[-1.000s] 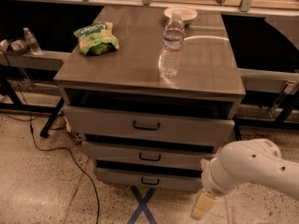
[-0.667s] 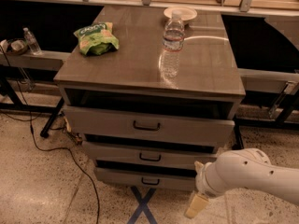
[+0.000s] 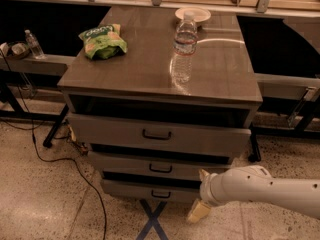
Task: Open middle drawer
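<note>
White-armed two-finger gripper beside the flat grey middle drawer with a dark loop handle.
It hung released and empty, low by the drawer's right end.

A smooth, faintly glossy grey finish with reflections is seen on the cabinet top. The front of the middle drawer is matt grey, with a dark handle. The bottle is of clear plastic, the green bag of shiny, crinkled film. The floor is speckled and smooth. The gripper, at five o'clock by the lowest drawer, is matt cream, on a smooth white arm.
</note>
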Tool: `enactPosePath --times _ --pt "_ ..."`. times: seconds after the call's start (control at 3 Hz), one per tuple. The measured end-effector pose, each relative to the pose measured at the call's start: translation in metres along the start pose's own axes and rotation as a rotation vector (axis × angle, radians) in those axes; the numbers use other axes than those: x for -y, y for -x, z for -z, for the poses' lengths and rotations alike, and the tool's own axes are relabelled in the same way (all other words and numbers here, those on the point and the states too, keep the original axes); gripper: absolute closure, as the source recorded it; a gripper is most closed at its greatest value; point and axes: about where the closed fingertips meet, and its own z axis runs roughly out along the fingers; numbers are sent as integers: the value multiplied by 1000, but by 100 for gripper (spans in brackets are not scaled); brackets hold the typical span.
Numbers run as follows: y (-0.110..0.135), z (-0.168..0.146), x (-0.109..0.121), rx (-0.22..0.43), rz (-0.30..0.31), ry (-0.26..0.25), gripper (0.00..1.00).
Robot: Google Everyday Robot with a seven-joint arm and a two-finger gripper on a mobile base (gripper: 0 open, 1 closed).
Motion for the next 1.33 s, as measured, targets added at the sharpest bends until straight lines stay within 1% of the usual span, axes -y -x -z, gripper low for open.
enactPosePath --times 0.33,0.67,1.0,1.33 --pt "0 -23 19 31 -11 -44 0" --pt "-2 -32 41 56 -38 -101 0" --pt "0 -30 63 79 -52 -160 0" --pt "8 -41 77 100 -48 -176 1"
